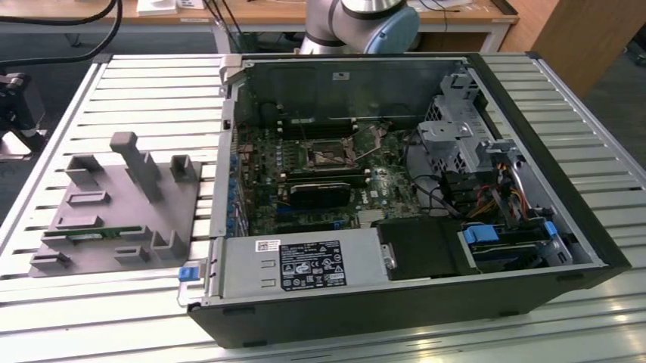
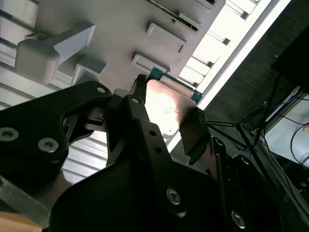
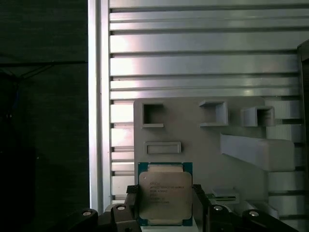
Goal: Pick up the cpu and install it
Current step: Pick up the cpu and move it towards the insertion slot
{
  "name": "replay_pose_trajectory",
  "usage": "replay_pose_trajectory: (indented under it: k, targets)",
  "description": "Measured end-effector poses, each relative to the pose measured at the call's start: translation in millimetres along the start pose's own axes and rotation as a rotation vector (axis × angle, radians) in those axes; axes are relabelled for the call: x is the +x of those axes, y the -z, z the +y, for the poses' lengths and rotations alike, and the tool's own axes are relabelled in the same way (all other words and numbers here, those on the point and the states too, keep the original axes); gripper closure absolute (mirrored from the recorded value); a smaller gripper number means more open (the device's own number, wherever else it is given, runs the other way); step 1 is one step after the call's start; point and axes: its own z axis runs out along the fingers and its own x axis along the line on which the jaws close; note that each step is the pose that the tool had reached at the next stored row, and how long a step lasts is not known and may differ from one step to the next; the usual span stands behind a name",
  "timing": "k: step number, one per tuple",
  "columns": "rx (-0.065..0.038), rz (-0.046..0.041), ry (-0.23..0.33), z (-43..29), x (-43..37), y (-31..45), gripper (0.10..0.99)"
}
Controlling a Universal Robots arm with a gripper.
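The cpu [image 3: 165, 195], a square chip with a silver-grey metal top and a green rim, sits between my gripper's [image 3: 165, 205] two black fingers [image 3: 129, 203], which press on its opposite edges. In the second wrist view the cpu [image 2: 166, 108] reflects light, and the gripper [image 2: 166, 116] is shut on it. It hangs well above the grey tray [image 3: 203, 140], over the tray's edge. In the exterior view the motherboard's dark square socket [image 1: 328, 157] lies open inside the computer case [image 1: 404, 189].
The grey tray [image 1: 111, 204] lies on the slatted metal table [image 1: 151, 83] at the exterior view's left, with upright posts and a green memory stick [image 1: 96, 234] in it. The case's walls, drive cage [image 1: 454, 128] and cables surround the motherboard. The arm's base [image 1: 358, 23] stands behind the case.
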Motion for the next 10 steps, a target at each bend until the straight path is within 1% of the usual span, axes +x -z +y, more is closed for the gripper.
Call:
replay_pose_trajectory:
  k: [5, 10]
  targets:
    - [0.000, -0.0001, 0.000, 0.4, 0.0, 8.1, 0.557]
    - [0.000, -0.0001, 0.000, 1.1, 0.0, 20.8, 0.557]
